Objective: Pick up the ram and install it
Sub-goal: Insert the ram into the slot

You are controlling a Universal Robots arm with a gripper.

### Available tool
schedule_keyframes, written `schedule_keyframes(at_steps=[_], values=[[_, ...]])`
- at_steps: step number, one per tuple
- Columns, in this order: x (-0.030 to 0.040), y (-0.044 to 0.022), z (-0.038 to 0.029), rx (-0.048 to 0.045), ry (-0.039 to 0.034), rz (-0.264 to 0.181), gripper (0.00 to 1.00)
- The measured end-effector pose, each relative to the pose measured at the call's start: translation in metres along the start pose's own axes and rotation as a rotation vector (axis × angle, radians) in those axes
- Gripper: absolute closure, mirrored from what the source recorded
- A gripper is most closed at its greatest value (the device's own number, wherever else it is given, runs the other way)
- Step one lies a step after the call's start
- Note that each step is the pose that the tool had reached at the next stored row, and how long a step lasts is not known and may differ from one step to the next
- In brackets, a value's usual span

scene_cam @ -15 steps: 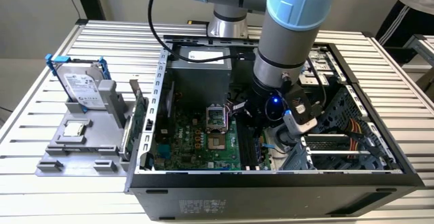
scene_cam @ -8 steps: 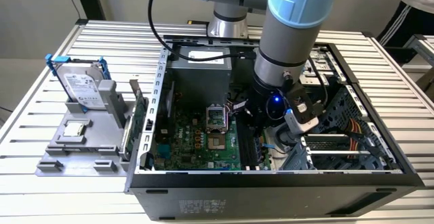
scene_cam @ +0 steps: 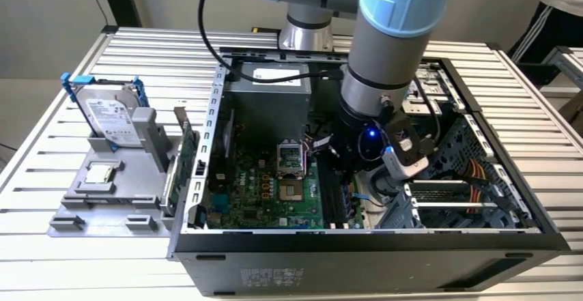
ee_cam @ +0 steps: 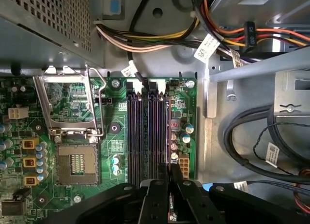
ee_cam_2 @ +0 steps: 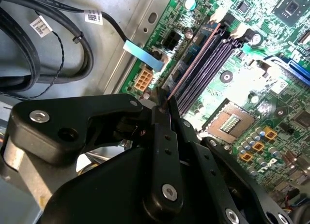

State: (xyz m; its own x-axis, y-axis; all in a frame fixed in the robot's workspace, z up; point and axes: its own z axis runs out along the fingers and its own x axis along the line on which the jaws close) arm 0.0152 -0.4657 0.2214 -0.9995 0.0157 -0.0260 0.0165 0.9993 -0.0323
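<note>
Inside one open case (scene_cam: 510,198), one hand (ee_cam: 169,171) clamps one ram (ee_cam_2: 191,67).

Even, bright light throughout; the wrist views show both the near gripper (ee_cam_2: 162,112) and the boards sharp.

Thin, dark ram (ee_cam_2: 193,64) stick, seen edge-on in both wrist views. Standing upright on its long edge, lined up along the outermost of the 4 memory slots (ee_cam: 145,132) on the green motherboard (ee_cam: 114,141), on the side nearest the case wall. One end pinched between the jaws, the other reaching the white slot latches. Whether fully seated: cannot tell.
</note>
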Motion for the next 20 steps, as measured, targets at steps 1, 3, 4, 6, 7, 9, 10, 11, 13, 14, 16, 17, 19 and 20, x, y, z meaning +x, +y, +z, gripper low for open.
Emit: schedule_keyframes(at_steps=[1,3,4,6,7,9,10,11,13,14,16,17,19,20], values=[[0.0005,0.0000,0.0000,0.0002,-0.0001,-0.001,1.00],[0.0010,0.0001,0.0001,0.0009,-0.0002,-0.003,1.00],[0.0013,0.0001,0.0002,0.0015,-0.0002,-0.004,1.00],[0.0019,0.0001,0.0003,0.0028,-0.0003,-0.004,1.00],[0.0021,0.0001,0.0005,0.0035,-0.0003,-0.005,1.00],[0.0023,0.0003,0.0008,0.0042,-0.0003,-0.005,1.00],[0.0023,0.0005,0.0010,0.0044,-0.0003,-0.005,1.00],[0.0023,0.0007,0.0012,0.0044,-0.0003,-0.005,1.00],[0.0025,0.0011,0.0016,0.0048,-0.0003,-0.005,1.00],[0.0026,0.0012,0.0017,0.0050,-0.0003,-0.005,1.00],[0.0028,0.0013,0.0020,0.0055,-0.0003,-0.005,1.00],[0.0030,0.0014,0.0022,0.0055,-0.0002,-0.005,1.00],[0.0032,0.0015,0.0025,0.0054,-0.0003,-0.005,1.00],[0.0034,0.0015,0.0026,0.0054,-0.0003,-0.005,1.00]])
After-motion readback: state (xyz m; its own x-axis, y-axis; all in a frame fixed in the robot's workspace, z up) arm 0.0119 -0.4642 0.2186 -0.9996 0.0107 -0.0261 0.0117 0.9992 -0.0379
